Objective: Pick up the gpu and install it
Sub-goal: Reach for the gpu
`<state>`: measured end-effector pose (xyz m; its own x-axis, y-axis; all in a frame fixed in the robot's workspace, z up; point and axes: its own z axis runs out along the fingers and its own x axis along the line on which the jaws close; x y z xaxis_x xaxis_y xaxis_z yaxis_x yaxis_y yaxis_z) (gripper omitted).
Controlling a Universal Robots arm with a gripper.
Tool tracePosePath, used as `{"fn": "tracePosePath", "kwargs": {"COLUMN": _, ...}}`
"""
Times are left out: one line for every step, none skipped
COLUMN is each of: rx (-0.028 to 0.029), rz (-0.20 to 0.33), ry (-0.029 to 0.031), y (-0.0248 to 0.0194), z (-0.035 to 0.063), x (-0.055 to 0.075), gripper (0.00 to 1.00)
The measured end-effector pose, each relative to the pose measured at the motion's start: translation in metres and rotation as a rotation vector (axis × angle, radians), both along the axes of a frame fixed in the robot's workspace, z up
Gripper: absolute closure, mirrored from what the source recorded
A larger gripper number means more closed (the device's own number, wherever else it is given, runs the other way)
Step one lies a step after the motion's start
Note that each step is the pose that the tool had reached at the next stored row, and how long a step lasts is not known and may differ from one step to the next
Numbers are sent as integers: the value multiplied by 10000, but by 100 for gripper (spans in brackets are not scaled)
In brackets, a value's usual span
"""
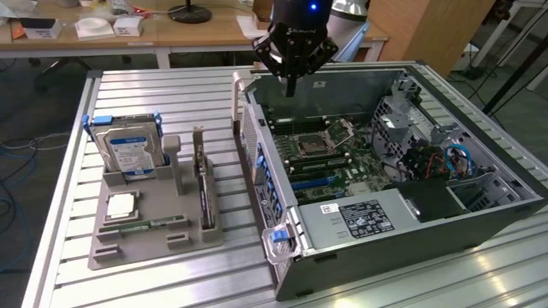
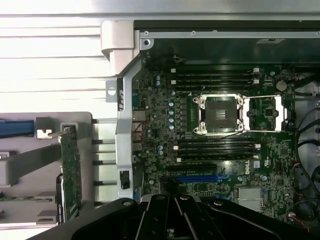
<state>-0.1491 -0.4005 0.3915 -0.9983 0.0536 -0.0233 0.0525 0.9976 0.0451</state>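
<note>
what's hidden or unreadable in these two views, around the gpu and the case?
- gpu: stands edge-on in the gray holder in both views, so neither face can be read.
- Wrist view: the gripper body covers the motherboard beyond the blue slot.
- Exterior view: print on the power supply label and the hard drive label is too small.

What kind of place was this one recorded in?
Probably a robotics lab or workshop set up for PC assembly. An open computer case lies on a slatted aluminium table. A grey parts holder beside it carries a hard drive and the gpu, and cluttered desks stand behind.
</note>
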Motion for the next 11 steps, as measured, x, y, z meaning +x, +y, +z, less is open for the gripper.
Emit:
{"fn": "tracePosePath", "kwargs": {"rx": 0, "rz": 13, "ry": 0, "y": -1, "z": -1, "x": -11, "gripper": 89}}
{"fn": "tracePosePath", "kwargs": {"rx": 0, "rz": 29, "ry": -1, "y": -1, "z": -1, "x": -24, "gripper": 89}}
{"fn": "tracePosePath", "kwargs": {"rx": 0, "rz": 41, "ry": -1, "y": -2, "z": -2, "x": -35, "gripper": 89}}
{"fn": "tracePosePath", "kwargs": {"rx": 0, "rz": 54, "ry": 0, "y": -2, "z": -2, "x": -46, "gripper": 89}}
{"fn": "tracePosePath", "kwargs": {"rx": 0, "rz": 68, "ry": -1, "y": -3, "z": -3, "x": -57, "gripper": 89}}
{"fn": "tracePosePath", "kwargs": {"rx": 0, "rz": 82, "ry": 0, "y": -4, "z": -3, "x": -68, "gripper": 89}}
{"fn": "tracePosePath", "kwargs": {"rx": 0, "rz": 96, "ry": -1, "y": -5, "z": -4, "x": -80, "gripper": 89}}
{"fn": "tracePosePath", "kwargs": {"rx": 0, "rz": 111, "ry": 0, "y": -5, "z": -4, "x": -93, "gripper": 89}}
{"fn": "tracePosePath", "kwargs": {"rx": 0, "rz": 123, "ry": 0, "y": -6, "z": -5, "x": -105, "gripper": 89}}
{"fn": "tracePosePath", "kwargs": {"rx": 0, "rz": 138, "ry": 0, "y": -7, "z": -5, "x": -116, "gripper": 89}}
{"fn": "tracePosePath", "kwargs": {"rx": 0, "rz": 154, "ry": 0, "y": -9, "z": -6, "x": -127, "gripper": 89}}
